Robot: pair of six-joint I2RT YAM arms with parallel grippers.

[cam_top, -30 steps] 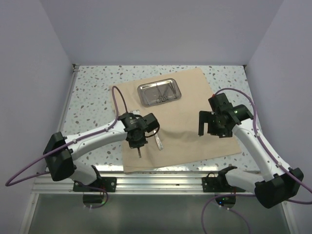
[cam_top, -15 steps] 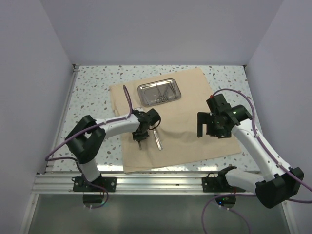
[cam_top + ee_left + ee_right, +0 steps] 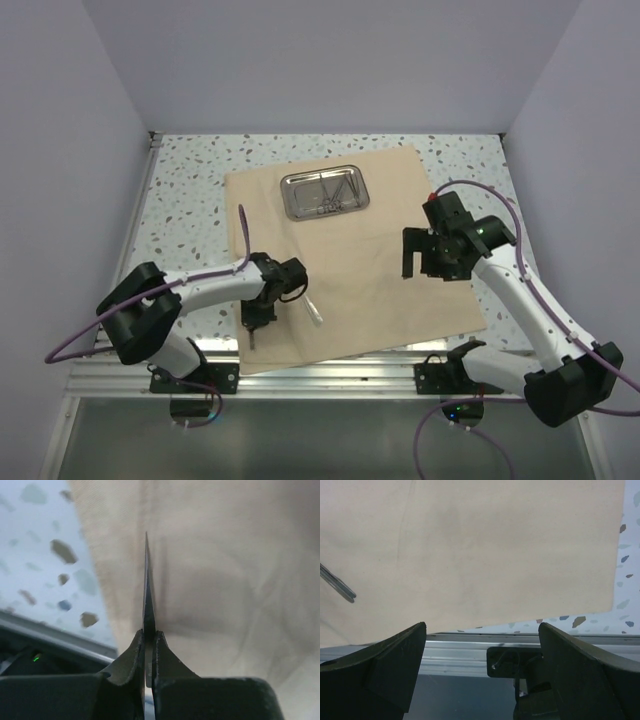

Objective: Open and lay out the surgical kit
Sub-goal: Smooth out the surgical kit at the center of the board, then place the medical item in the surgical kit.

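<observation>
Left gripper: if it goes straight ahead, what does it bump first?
Probably the cloth. The left gripper points at it near its edge; the thin tool it pinches would touch first. Depth is unclear.

The instruments (image 3: 322,195) in the tray (image 3: 366,192) are too small to tell apart. The blade (image 3: 148,595) in the left end effector (image 3: 148,647), seen edge-on, cannot be identified.

I see a lab test cell: plain lavender walls (image 3: 330,60) box in a speckled white tabletop (image 3: 190,200) edged by an aluminium rail (image 3: 330,372).
</observation>
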